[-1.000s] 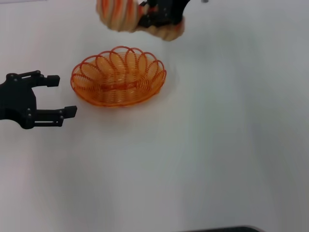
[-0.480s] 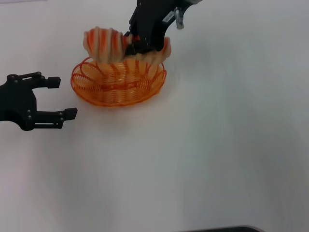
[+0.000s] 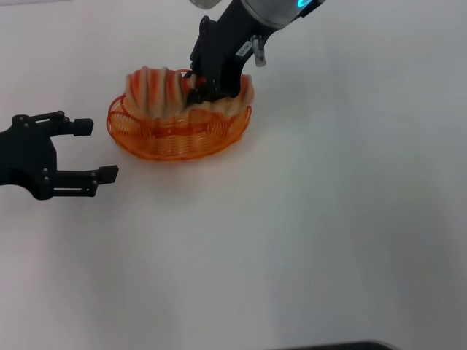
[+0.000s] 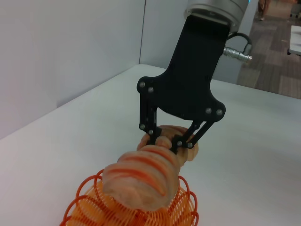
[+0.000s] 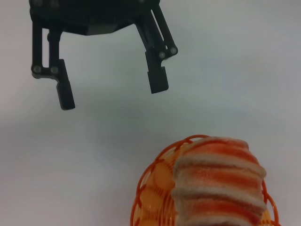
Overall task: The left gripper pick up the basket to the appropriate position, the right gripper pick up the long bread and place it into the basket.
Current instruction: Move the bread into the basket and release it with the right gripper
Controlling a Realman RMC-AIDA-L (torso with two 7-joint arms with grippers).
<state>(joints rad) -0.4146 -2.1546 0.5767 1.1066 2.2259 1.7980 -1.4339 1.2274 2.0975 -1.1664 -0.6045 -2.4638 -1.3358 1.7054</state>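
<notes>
Pinching the long bread (image 3: 157, 91) over the basket (image 3: 175, 138), the right gripper (image 3: 203, 86) works; the left gripper (image 3: 91, 149) rests nearby, jaws spread.

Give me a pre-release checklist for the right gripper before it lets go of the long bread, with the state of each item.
1. Right gripper shut on the long bread: ok, the fingers pinch the loaf near its middle in the left wrist view.
2. Bread positioned over the basket: ok, it sits across the far part of the basket.
3. Bread resting on the basket floor: cannot tell, its ends look raised at rim level.
4. Basket flat on the table: ok.
5. Left gripper out of the way: ok, it is open, beside the basket and not touching it.
6. Basket otherwise free of objects: ok, only wire shows under the loaf.
</notes>
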